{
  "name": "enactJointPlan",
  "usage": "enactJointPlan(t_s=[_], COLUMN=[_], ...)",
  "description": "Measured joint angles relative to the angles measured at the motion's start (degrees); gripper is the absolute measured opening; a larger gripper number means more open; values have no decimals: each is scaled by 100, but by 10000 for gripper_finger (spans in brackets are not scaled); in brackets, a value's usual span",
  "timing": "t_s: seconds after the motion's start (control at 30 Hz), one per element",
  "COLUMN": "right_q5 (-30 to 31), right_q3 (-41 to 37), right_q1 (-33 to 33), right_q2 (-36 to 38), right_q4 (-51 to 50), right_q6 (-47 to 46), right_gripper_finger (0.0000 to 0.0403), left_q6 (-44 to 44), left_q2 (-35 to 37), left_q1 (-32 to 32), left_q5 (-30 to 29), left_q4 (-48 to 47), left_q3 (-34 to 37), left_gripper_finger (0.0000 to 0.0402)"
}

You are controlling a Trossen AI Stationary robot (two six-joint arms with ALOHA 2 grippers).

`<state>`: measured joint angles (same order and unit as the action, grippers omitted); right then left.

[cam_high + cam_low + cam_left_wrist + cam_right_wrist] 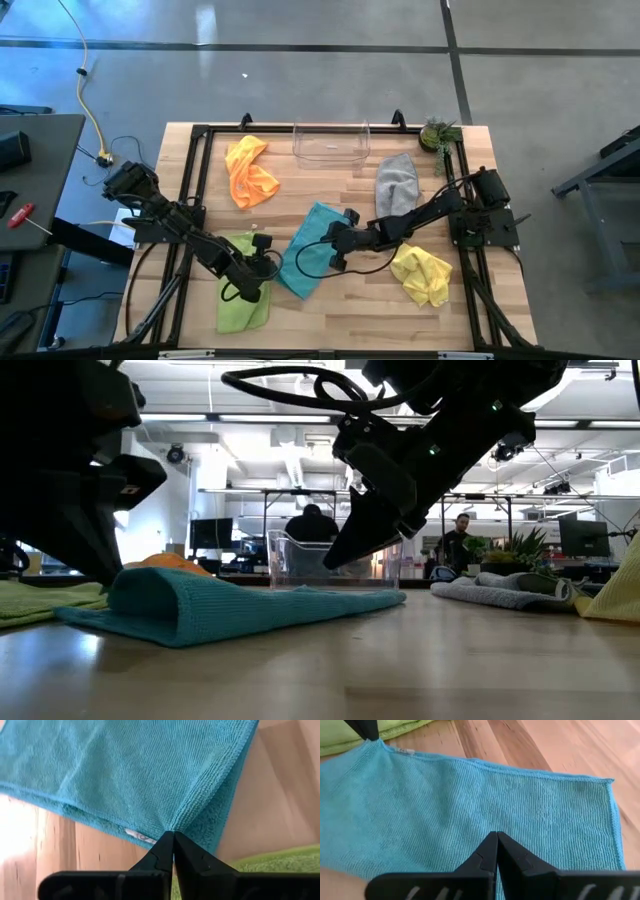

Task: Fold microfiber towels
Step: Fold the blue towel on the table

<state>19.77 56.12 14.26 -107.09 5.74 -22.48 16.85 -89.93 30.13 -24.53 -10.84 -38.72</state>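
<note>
The teal towel (308, 252) lies near the middle of the table (330, 300), between the two arms. The left gripper (173, 836) pinches one corner of it, fingers closed on the cloth, just beside the lime green towel (240, 300). The right gripper (497, 836) is closed on the towel's opposite edge. The orange towel (248, 172), grey towel (396, 182) and yellow towel (424, 275) lie apart on the table, near a clear plastic bin (331, 143).

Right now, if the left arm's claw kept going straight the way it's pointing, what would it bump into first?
Nothing new: the left gripper is already pinched shut on the teal towel, so going on would push into that cloth. The right gripper looks next in line, depth unclear.
</note>
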Motion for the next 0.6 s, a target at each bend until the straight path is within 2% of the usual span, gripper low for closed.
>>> enactJointPlan(t_s=[0.2, 0.33, 0.6], right_q5=[8, 245, 286], right_q3=[0, 0, 7], right_q1=[-2, -16, -151], right_q2=[0, -19, -369], right_q4=[-152, -443, -631], right_q6=[-165, -458, -1088], right_gripper_finger=[0, 0, 0], left_q6=[196, 220, 370], left_q2=[-2, -2, -4], left_q1=[-12, -2, -2], left_q5=[13, 74, 94], left_q4=[-143, -149, -275], left_q3=[7, 7, 9], left_gripper_finger=[0, 0, 0])
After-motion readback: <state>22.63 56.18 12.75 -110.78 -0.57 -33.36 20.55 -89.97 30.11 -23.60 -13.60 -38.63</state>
